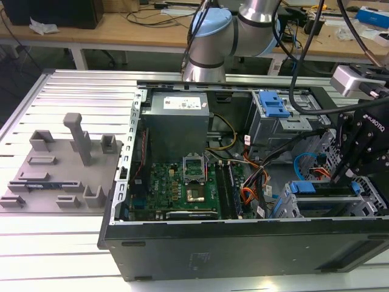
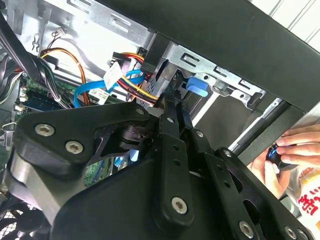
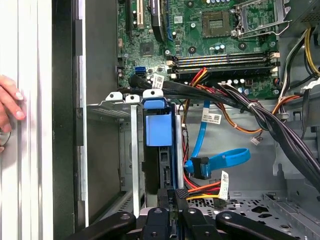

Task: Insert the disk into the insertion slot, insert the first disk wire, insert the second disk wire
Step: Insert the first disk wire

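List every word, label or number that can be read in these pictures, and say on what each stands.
Power supply label: print too small to read.
White cable tags: print too small to read.
White lettering on the black housing at the arm's end: a brand mark, not quoted.
Red characters on a white packet: cut off, unreadable.

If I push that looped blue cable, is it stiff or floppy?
Probably bends easily: the blue cable curls in a free loop. Likely springy, since the band holds its curve. Its connector looks unplugged, so may swing.
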You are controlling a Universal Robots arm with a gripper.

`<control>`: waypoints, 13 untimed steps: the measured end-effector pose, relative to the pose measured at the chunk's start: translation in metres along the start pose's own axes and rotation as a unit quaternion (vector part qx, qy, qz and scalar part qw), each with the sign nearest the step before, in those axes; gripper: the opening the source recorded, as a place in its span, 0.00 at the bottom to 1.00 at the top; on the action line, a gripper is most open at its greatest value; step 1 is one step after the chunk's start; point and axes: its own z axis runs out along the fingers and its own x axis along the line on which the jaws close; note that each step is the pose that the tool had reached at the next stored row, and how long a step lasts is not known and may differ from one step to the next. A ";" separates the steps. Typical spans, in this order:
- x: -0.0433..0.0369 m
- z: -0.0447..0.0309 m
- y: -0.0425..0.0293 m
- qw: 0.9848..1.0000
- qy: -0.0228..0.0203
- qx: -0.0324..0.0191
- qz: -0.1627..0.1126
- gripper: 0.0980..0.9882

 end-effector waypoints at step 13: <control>0.0047 -0.0329 0.0055 1.000 0.000 0.000 0.003 0.23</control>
